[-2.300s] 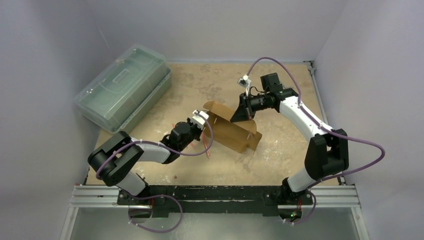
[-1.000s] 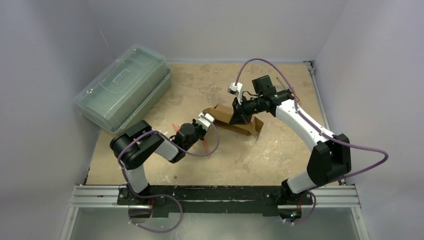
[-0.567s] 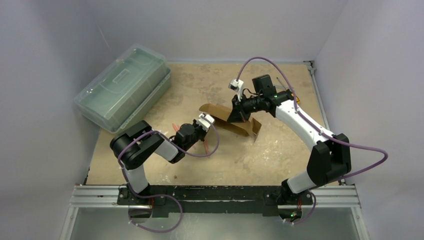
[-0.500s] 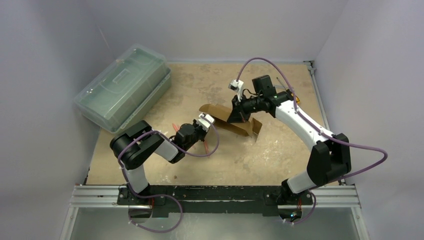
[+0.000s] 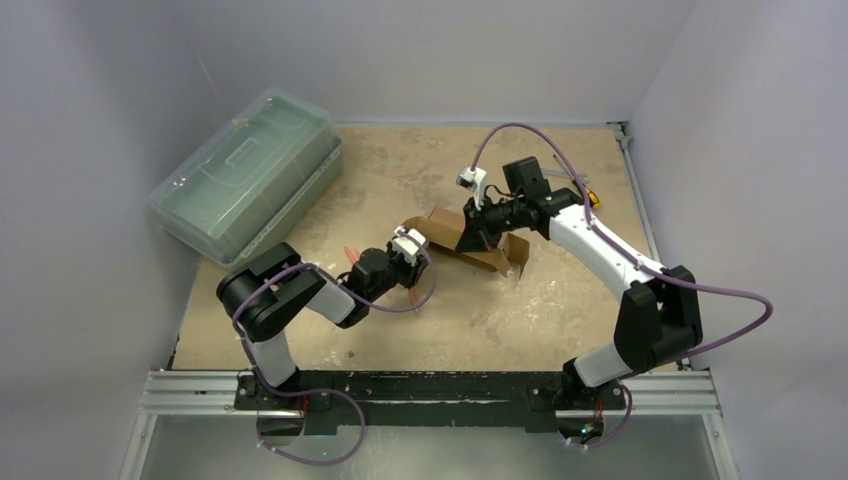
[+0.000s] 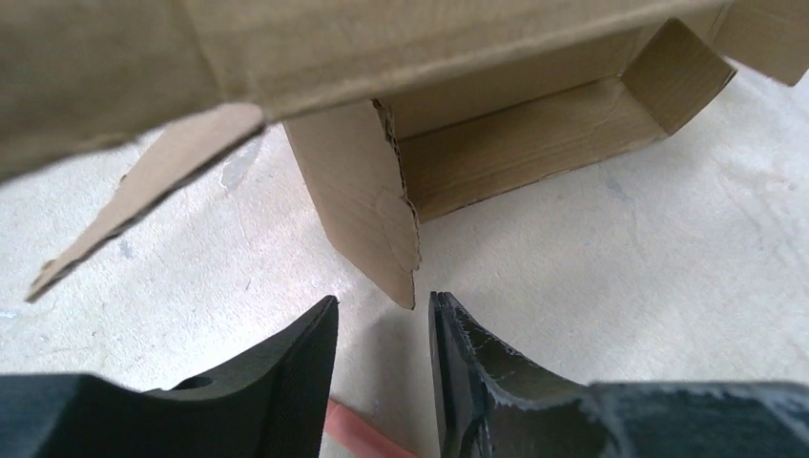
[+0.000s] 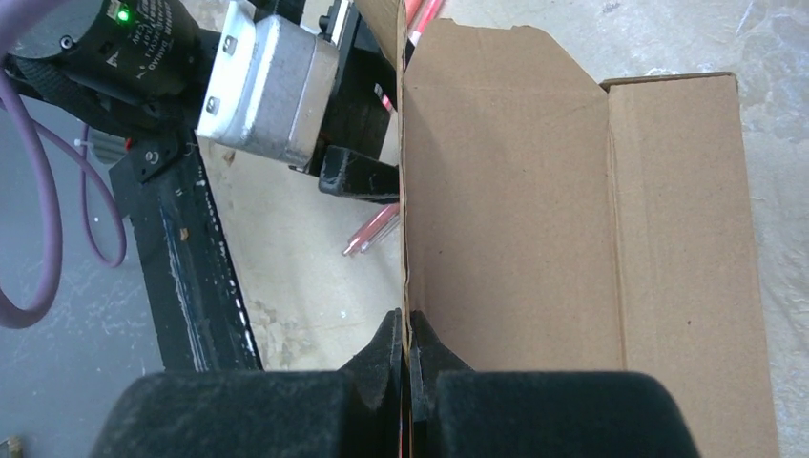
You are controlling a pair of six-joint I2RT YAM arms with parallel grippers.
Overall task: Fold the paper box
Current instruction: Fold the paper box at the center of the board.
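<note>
The paper box (image 5: 492,256) is brown cardboard lying on its side mid-table, part folded, with its open end toward the left arm. My right gripper (image 5: 466,240) reaches in from the back right. In the right wrist view it (image 7: 407,329) is shut on the thin edge of an upright box wall (image 7: 534,210). My left gripper (image 5: 420,243) sits low at the box's left end. In the left wrist view it (image 6: 382,310) stands open, and the pointed tip of a hanging box flap (image 6: 367,210) ends just above the gap, touching neither finger.
A large translucent green plastic case (image 5: 245,170) lies at the back left by the wall. Thin red sticks (image 5: 416,300) lie on the table near the left arm, one under the left fingers (image 6: 358,437). The black base rail (image 5: 420,385) runs along the near edge.
My left gripper has opened and let go of the box's left flap, which now hangs lower. The right gripper stays shut on the box and has shifted a little.
</note>
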